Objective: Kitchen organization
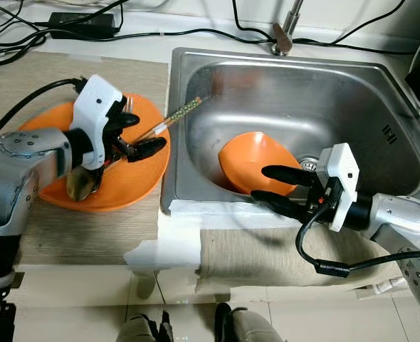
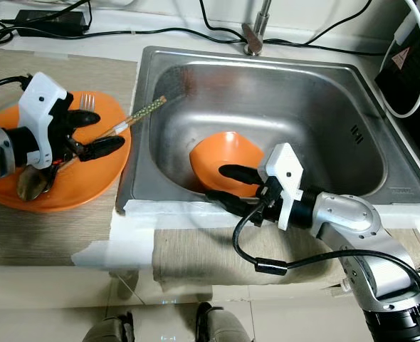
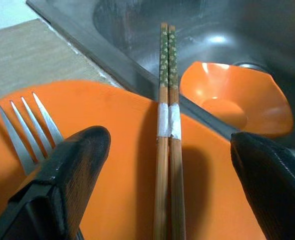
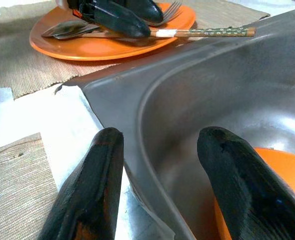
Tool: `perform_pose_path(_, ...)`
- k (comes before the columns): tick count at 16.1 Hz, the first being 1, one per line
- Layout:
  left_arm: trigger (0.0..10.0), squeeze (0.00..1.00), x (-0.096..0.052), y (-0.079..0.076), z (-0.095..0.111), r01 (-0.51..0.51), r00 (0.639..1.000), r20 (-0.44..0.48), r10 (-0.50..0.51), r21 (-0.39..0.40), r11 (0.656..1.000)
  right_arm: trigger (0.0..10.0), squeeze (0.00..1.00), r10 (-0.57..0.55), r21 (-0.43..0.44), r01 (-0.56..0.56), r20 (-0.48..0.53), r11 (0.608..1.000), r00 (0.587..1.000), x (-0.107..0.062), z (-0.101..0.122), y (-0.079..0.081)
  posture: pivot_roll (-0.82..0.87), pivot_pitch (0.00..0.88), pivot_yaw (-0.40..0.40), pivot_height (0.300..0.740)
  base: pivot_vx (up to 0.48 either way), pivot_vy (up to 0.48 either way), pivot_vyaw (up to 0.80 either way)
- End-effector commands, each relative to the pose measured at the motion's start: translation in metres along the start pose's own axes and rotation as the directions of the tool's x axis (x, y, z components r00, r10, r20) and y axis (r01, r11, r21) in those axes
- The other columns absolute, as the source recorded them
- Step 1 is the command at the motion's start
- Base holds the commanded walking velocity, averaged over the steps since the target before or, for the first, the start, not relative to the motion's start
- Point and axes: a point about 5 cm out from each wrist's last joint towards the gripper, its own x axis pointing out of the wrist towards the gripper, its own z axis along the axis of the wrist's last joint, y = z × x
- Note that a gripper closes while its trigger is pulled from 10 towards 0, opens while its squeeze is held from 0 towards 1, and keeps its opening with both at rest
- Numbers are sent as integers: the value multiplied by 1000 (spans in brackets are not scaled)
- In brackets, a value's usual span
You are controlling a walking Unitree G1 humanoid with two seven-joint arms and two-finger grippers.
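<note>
Your left gripper (image 1: 140,134) hangs over the orange plate (image 1: 149,171) on the desk (image 1: 89,235), its two black fingers spread apart with nothing between the pads. In the left wrist view the chopsticks (image 3: 166,125) lie in the gap between those fingers, untouched, bound by a white band. Their patterned tips reach past the plate's edge and over the rim of the sink (image 1: 381,92); their near ends run out of that view, so you cannot see where they finish. A fork (image 3: 25,132) lies on the plate just beside the left finger; you see its tines, while the handle is hidden under the finger. A spoon (image 2: 30,184) rests at the plate's near side, partly covered by the arm.

Your right gripper (image 1: 277,189) sits at the sink's front edge, fingers open and holding nothing. One finger reaches over the orange bowl (image 1: 249,157), which stands tilted in the basin beside the drain; whether that finger touches the bowl you cannot tell. The bowl's near side is covered by the gripper. White paper (image 1: 174,246) lies along the sink's front rim. Black cables (image 1: 89,25) run behind the sink, past the tap (image 1: 285,32), whose top is cut off.
</note>
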Motion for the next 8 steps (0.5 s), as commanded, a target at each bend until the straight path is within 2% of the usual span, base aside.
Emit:
perform_pose_path(1, 10000, 0, 0, 0, -2, 6, 1000, -16, -6, 10, 1000, 10000, 0, 13, -7, -13, 7, 1000, 1000, -2, 3, -1, -148, 189, -84, 740, 0, 0, 0)
perform_pose_path(4, 10000, 0, -3, 6, -12, -35, 996, -81, 39, 51, 998, 10000, 0, 20, -9, -20, 6, 1000, 1000, -1, 3, -1, -144, 185, -85, 740, 0, 0, 0)
perform_pose_path(8, 10000, 0, -6, 4, -21, 6, 989, -147, 5, 76, 997, 10000, 0, 24, -10, -24, 5, 1000, 1000, 0, 3, -2, -146, 185, -80, 740, 0, 0, 0)
